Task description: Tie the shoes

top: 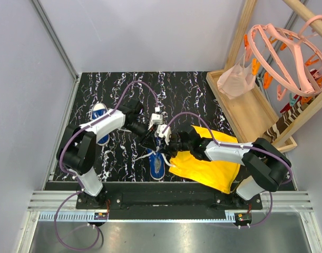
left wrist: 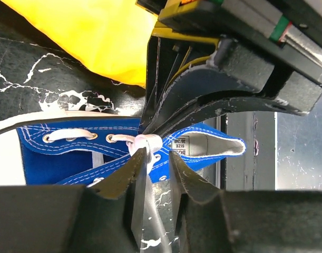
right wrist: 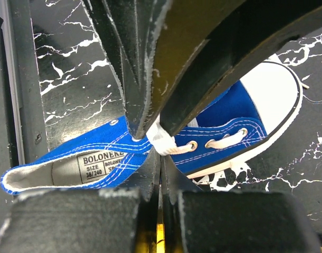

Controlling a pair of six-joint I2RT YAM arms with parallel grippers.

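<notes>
- Top view: one shoe (top: 156, 165) lies at the centre of the table's (top: 192, 89) near edge, just beside the yellow cloth (top: 208, 166). The other shoe (top: 99, 113) lies near the left edge.
- Left wrist: the left gripper (left wrist: 155, 155) stands slightly parted at the lace (left wrist: 146, 142).
- Right wrist: the right gripper (right wrist: 161, 161) is pinched closed on that lace.

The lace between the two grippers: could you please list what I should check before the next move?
1. Right gripper shut on lace: ok.
2. Left gripper clear of lace: cannot tell; jaws parted, close beside it.
3. Lace tied tight: cannot tell; grippers hide it.
4. Shoe sole-down on table: ok.
5. Cloth off shoe: ok, lies beside it.
</notes>
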